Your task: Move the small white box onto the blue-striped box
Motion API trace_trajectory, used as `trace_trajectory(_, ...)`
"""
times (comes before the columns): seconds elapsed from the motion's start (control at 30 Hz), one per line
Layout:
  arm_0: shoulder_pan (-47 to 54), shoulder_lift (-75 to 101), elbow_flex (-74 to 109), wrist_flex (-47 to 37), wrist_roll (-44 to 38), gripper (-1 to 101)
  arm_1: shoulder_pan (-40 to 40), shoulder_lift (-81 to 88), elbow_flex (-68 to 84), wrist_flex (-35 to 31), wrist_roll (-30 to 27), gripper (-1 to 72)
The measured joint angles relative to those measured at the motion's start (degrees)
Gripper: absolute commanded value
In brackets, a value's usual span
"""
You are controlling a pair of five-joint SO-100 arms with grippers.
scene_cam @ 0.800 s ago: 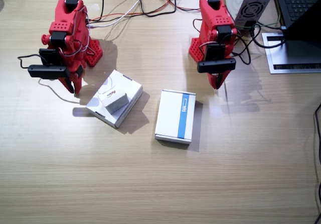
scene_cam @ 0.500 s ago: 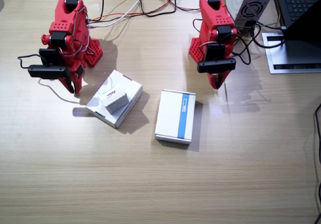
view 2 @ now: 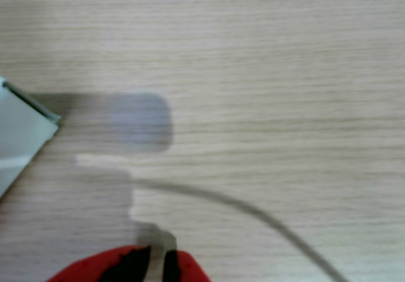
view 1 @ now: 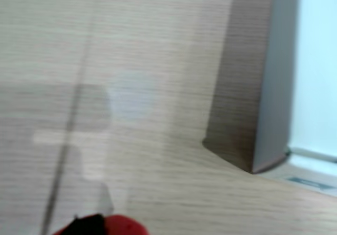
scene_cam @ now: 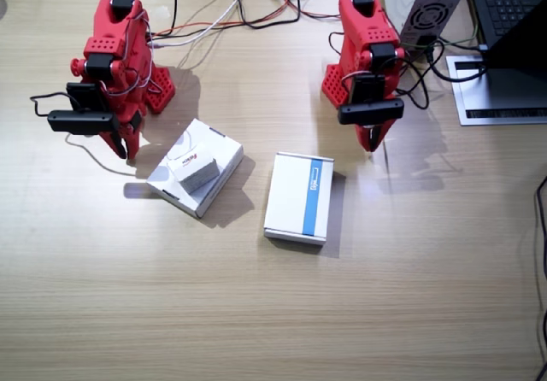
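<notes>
Step in hand: reaching for the small white box (scene_cam: 196,167); nothing gripped yet, by my reading.
Small white box: lies on top of the plain white flat box (scene_cam: 195,178), at about 9 o'clock from the blue-striped box (scene_cam: 300,196), apart from it.
Right claw (scene_cam: 125,146): hangs tip-down just beside the plain flat box at its 10 o'clock, narrow, holding nothing.
Left claw (scene_cam: 371,138): at 1 o'clock of the striped box, empty; opening I cannot tell.
Doing it well: the right arm is nearer; open wide, straddle the carton's short sides, lift clear before crossing, set down flat on the stripe.
Count: three boxes on the surface (scene_cam: 256,313), two arms.
</notes>
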Motion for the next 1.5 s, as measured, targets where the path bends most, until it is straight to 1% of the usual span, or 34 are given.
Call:
trace_trajectory(0.13, -0.88, 0.00, 0.00, 0.00, 4.66, 0, 0.00, 0.00, 0.00, 0.00, 0.00, 4.2)
trace_trajectory(0.27, -0.26, 0.00, 0.00, 0.09, 6.59, 0, 0.00, 0.00, 0.00, 0.00, 0.00, 4.2)
trace_trajectory(0.37, 8.26, 0.00, 0.00, 0.88, 3.96, 0, 0.00, 0.00, 0.00, 0.00, 0.00, 4.2)
trace_trajectory(0.4, 11.43, 0.00, -0.35, 1.05, 2.02, 0, 0.00, 0.00, 0.00, 0.00, 0.00, 4.2)
trace_trajectory(0.47, 16.44, 0.00, -3.08, 2.72, -5.10, 0, 0.00, 0.00, 0.00, 0.00, 0.00, 4.2)
trace_trajectory(0.53, 21.01, 0.00, -9.67, 3.60, -9.76, 0, 0.00, 0.00, 0.00, 0.00, 0.00, 4.2)
trace_trajectory(0.6, 20.65, 0.00, -17.31, 3.08, -14.15, 0, 0.00, 0.00, 0.00, 0.00, 0.00, 4.2)
trace_trajectory(0.67, 20.65, -6.94, -25.58, 0.26, -17.67, 0, 0.00, 0.00, 0.00, 0.00, 0.00, 4.2)
trace_trajectory(0.73, 21.18, -13.80, -32.87, -1.67, -22.85, 0, 0.00, 0.00, 0.00, 0.00, 0.00, 4.2)
trace_trajectory(0.77, 22.68, -16.00, -36.91, -1.93, -26.02, 0, 0.00, 0.00, 0.00, 0.00, 0.00, 4.2)
trace_trajectory(0.87, 27.60, -20.74, -46.32, -2.11, -32.17, 2, 0.00, 0.00, 0.00, 0.00, 0.00, 4.2)
trace_trajectory(0.9, 28.39, -23.73, -49.75, -1.93, -34.89, 4, 0.00, 0.00, 0.00, 0.00, 0.00, 4.2)
trace_trajectory(1.03, 31.03, -39.46, -63.63, -1.93, -50.63, 4, 0.00, 0.00, 0.00, 0.00, 0.00, 4.2)
trace_trajectory(1.07, 32.43, -42.01, -66.09, -1.93, -53.26, 4, 0.00, 0.00, 0.00, 0.00, 0.00, 4.2)
trace_trajectory(1.1, 34.01, -44.30, -68.12, -1.93, -55.63, 9, 0.00, 0.00, 0.00, 0.00, 0.00, 4.2)
trace_trajectory(1.17, 38.06, -49.66, -73.30, -0.97, -59.68, 23, 0.00, 0.00, 0.00, 0.00, 0.00, 4.2)
trace_trajectory(1.2, 38.76, -52.65, -75.76, -0.18, -62.84, 33, 0.00, 0.00, 0.00, 0.00, 0.00, 4.2)
trace_trajectory(1.23, 39.73, -55.81, -77.96, 0.26, -66.88, 44, 0.00, 0.00, 0.00, 0.00, 0.00, 4.2)
trace_trajectory(1.3, 40.69, -58.62, -78.66, -0.62, -76.29, 55, 0.00, 0.00, 0.00, 0.00, 0.00, 4.2)
trace_trajectory(1.33, 42.54, -58.71, -78.66, -1.49, -81.04, 57, 0.00, 0.00, 0.00, 0.00, 0.00, 4.2)
trace_trajectory(1.43, 46.23, -60.12, -78.13, -3.87, -87.28, 61, 0.00, 0.00, 0.00, 0.00, 0.00, 4.2)
trace_trajectory(1.5, 47.64, -63.02, -77.78, -5.19, -92.46, 62, 0.00, 0.00, 0.00, 0.00, 0.00, 4.2)
